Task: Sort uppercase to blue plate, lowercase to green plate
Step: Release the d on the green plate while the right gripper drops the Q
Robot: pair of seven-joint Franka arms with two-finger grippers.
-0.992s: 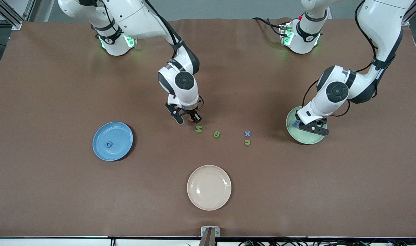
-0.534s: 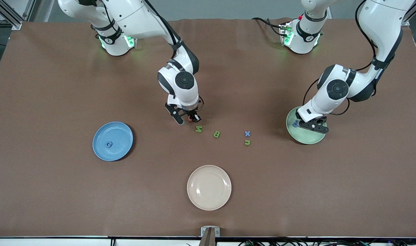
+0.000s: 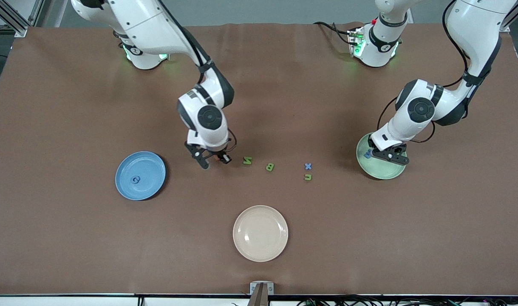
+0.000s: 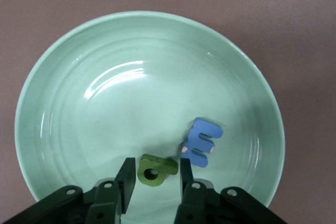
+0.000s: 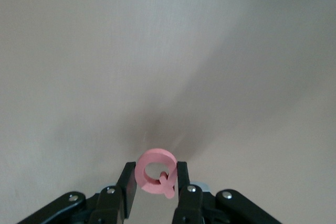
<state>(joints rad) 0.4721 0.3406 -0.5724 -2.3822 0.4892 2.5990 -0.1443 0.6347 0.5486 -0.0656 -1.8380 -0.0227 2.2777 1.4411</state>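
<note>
**A:** From the high camera, the right gripper (image 3: 215, 160) is hanging over bare table between the blue plate (image 3: 140, 175) and the green N (image 3: 247, 160), with something reddish pinched at its tips. A dark G (image 3: 135, 179) is already lying in that plate. The green B (image 3: 270, 167), blue x (image 3: 308, 166) and green n (image 3: 308, 177) are lying in a loose row off toward the left arm's end from it.

**B:** And the left gripper (image 3: 388, 156) is sitting low over the green plate (image 3: 380, 171). The cream plate (image 3: 260, 233) is lying nearer the camera, apart from both.

**A:** On the left wrist camera, the green looped letter (image 4: 156, 170) is sitting between the fingers (image 4: 125, 181), which are standing a touch apart. I can't tell whether they're gripping it or letting go. The blue m (image 4: 202, 141) is lying in the plate just past the tips.

**B:** If that arm is lifting away with the letter clinging to one pad, I'd say it could drag it over the rim.

**A:** On the right wrist camera, the jaws are closed narrowly on the pink Q (image 5: 156, 171), holding it upright by its edges, only table beneath.

**B:** That's a thin hold on a round piece. A quick swing could twist it loose, I reckon, and drop it short of the blue plate.
</note>
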